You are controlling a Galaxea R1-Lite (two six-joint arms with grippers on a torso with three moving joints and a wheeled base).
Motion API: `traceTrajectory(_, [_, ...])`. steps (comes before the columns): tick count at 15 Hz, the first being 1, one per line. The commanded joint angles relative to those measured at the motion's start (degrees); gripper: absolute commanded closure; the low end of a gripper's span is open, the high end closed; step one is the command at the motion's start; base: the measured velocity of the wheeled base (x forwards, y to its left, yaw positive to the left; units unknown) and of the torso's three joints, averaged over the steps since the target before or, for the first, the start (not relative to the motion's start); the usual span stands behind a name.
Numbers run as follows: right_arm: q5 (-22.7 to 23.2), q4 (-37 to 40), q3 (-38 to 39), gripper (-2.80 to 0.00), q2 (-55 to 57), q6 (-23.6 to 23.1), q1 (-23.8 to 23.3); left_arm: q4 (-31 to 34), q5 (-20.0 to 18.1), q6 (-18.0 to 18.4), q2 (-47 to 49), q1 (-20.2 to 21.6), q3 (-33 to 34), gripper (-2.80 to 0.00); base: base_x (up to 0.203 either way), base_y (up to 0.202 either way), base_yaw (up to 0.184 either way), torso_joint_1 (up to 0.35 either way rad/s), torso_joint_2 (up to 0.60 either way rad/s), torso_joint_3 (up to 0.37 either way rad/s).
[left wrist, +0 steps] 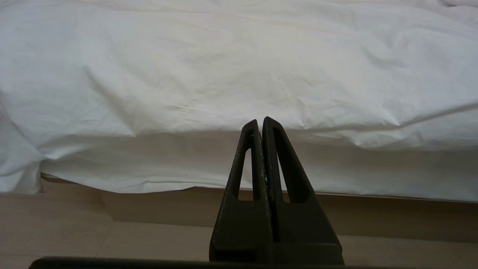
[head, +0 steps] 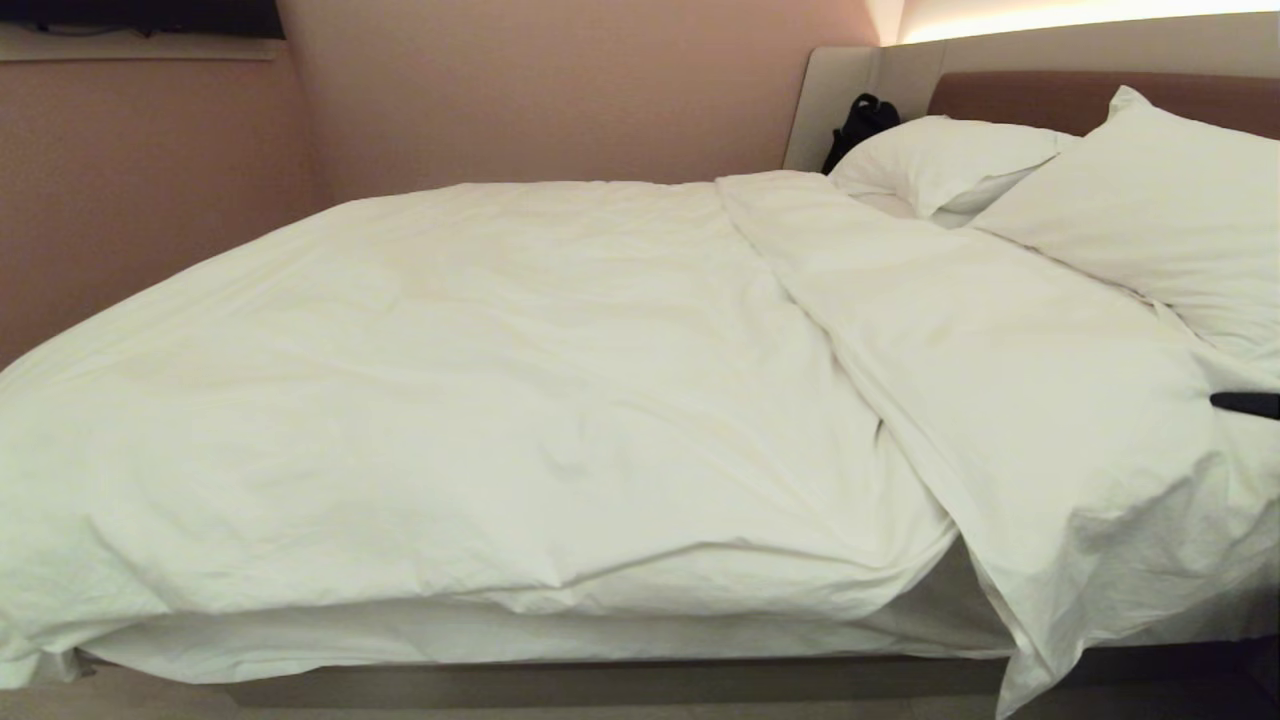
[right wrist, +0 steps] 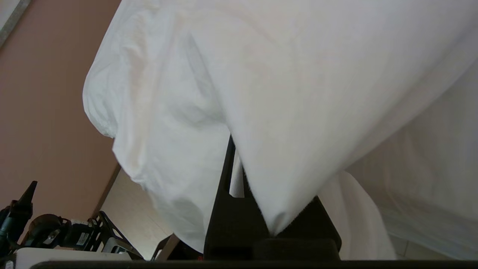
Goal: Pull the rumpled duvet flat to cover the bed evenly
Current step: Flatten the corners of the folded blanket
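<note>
Pinching the duvet (right wrist: 298, 93) in its fingers, right gripper (right wrist: 242, 175) raised beside the bed (head: 600, 680), left gripper (left wrist: 260, 125) parked low, fingers pressed together.

Warm, soft light fills the head view, brightest from a glowing strip (head: 1080, 20) in the upper right of the frame. The duvet (head: 520, 380) reads creamy there, with gentle shadows in its creases and a darker band under its lower edge. In the right wrist view, the hanging cloth looks cooler and blurred, smeared near the lower centre.
</note>
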Motion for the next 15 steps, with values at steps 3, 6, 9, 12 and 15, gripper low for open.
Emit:
traceTrajectory(3, [0.0, 14.5, -2.7, 0.00, -8.5, 0.7, 0.6, -0.1, 0.0, 0.0, 0.1, 0.0, 0.0, 0.00, 0.000, 0.000, 0.000, 0.000, 0.00, 0.000])
traceTrajectory(6, [-0.1, 15.5, -2.7, 0.00, -11.5, 1.6, 0.5, -0.1, 0.0, 0.0, 0.0, 0.0, 0.0, 0.00, 0.000, 0.000, 0.000, 0.000, 0.00, 0.000])
traceTrajectory(9, [-0.2, 15.8, -2.7, 0.00, -14.0, 1.8, 0.4, -0.1, 0.0, 0.0, 0.0, 0.0, 0.0, 0.00, 0.000, 0.000, 0.000, 0.000, 0.00, 0.000])
traceTrajectory(12, [-1.0, 15.5, -2.7, 0.00, -17.2, 3.9, 0.3, -0.1, 0.0, 0.0, 0.0, 0.0, 0.0, 0.00, 0.000, 0.000, 0.000, 0.000, 0.00, 0.000])
traceTrajectory(15, [-1.3, 15.4, -2.7, 0.00, -20.4, 5.0, 0.5, -0.1, 0.0, 0.0, 0.0, 0.0, 0.0, 0.00, 0.000, 0.000, 0.000, 0.000, 0.00, 0.000])
